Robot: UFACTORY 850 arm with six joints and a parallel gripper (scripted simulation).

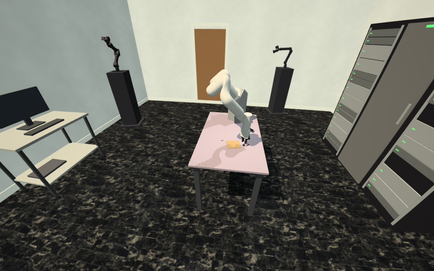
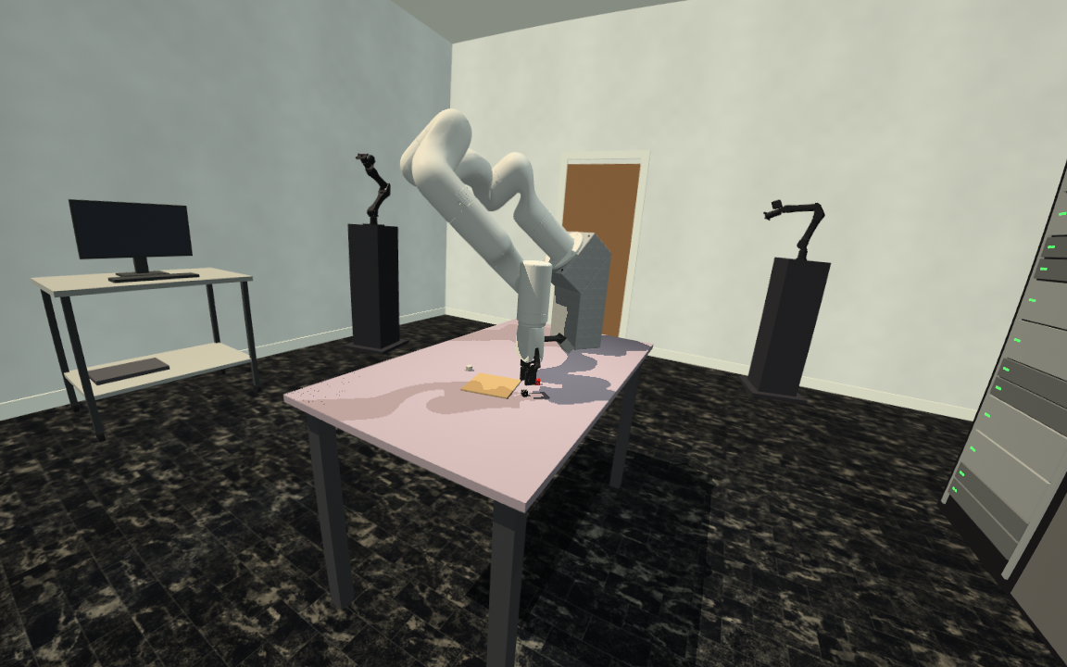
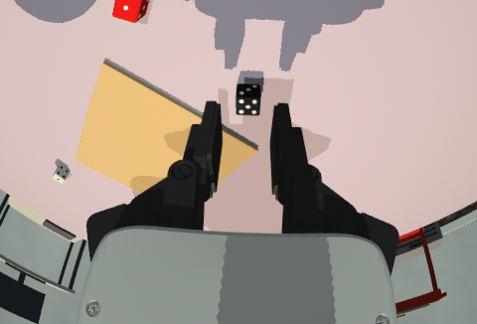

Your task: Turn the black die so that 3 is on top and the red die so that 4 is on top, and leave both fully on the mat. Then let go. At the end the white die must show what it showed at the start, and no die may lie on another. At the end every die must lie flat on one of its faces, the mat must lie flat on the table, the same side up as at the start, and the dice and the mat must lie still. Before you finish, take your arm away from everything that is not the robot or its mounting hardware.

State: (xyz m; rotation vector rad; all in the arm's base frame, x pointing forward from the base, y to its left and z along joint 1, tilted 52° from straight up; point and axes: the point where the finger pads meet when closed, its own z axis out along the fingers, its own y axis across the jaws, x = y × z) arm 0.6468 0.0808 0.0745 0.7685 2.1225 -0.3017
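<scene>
The black die [image 3: 248,99] [image 2: 525,391] lies on the pink table just off the corner of the orange mat [image 3: 133,119] [image 1: 233,144] [image 2: 489,384], with several pips on top. My gripper [image 3: 246,121] [image 1: 244,141] [image 2: 528,374] hangs a little above it, fingers narrowed but apart, with nothing between them. In the wrist view the die shows just beyond the fingertips. The red die [image 3: 131,5] [image 2: 538,381] lies on the table beyond the mat, one pip up. The white die [image 3: 62,172] [image 1: 222,139] [image 2: 469,366] lies on the table on the mat's other side.
The arm's grey base [image 2: 579,290] stands at the table's far end. The table's right edge [image 1: 262,148] is more than a mat's width from the black die. Around the table are two black pedestals with small arms, a desk with a monitor and server racks.
</scene>
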